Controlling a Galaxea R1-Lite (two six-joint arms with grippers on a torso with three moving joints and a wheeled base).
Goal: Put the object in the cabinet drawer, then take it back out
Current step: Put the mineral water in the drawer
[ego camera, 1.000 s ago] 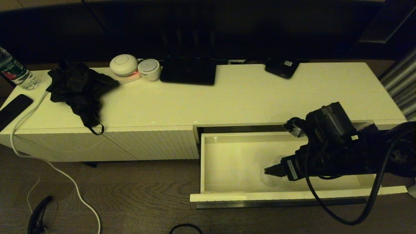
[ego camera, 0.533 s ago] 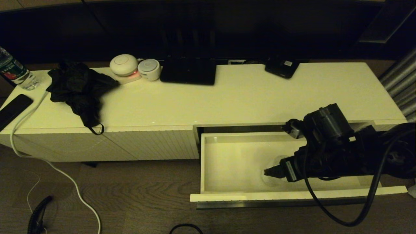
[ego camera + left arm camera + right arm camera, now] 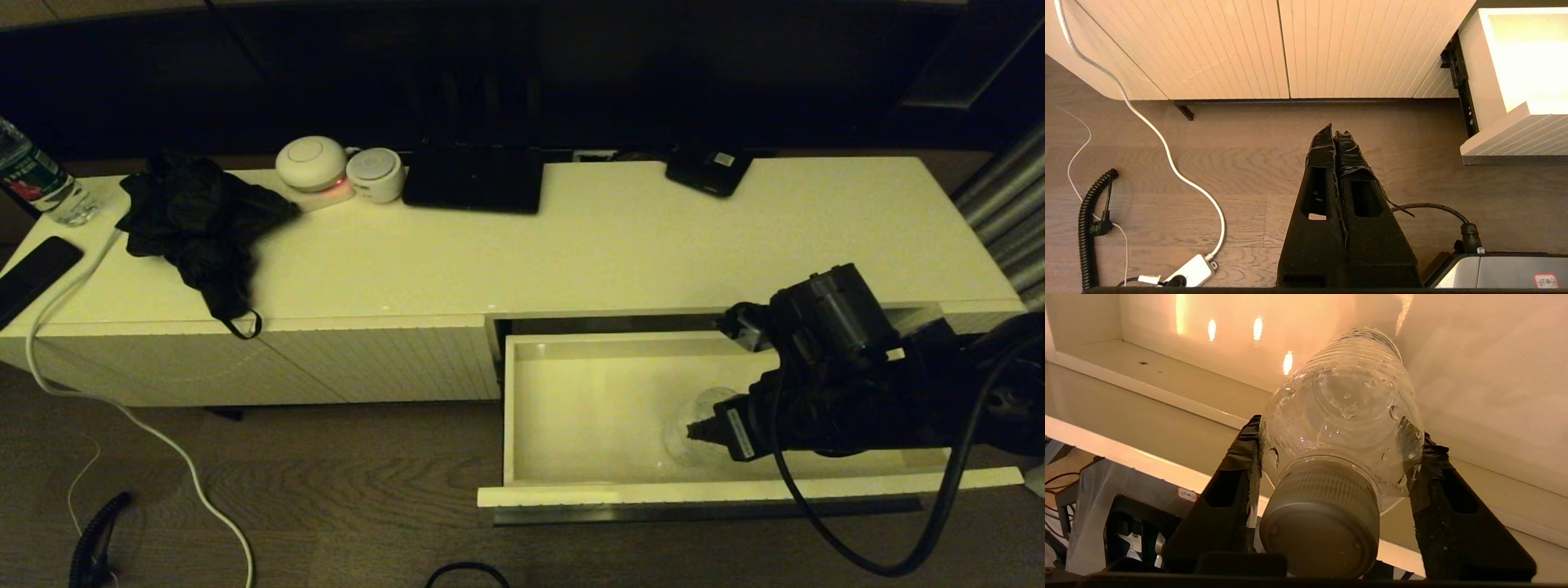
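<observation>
right gripper (image 3: pixel 1333 445) is down inside the drawer (image 3: pixel 588 482), fingers (image 3: pixel 1241 457) clamped on the shoulder of the bottle (image 3: pixel 1339 416) just below its grey cap. bottle is upright around the middle of the drawer; can't tell whether its base is on the drawer floor or just off it.

step looks like the place/retrieve turnaround: bottle is in the drawer, grip is on. if it hasn't been set down yet, next is lower to the floor and release; if it has, next is a straight lift clear of the front wall before moving toward the cabinet top (image 3: pixel 620 245). can't say which from here.

drawer is pulled fully out, nothing else in it, just bottle and gripper.

left gripper (image 3: pixel 1336 134) is parked low over the floor left of the drawer, fingers pressed together, holding nothing.
</observation>
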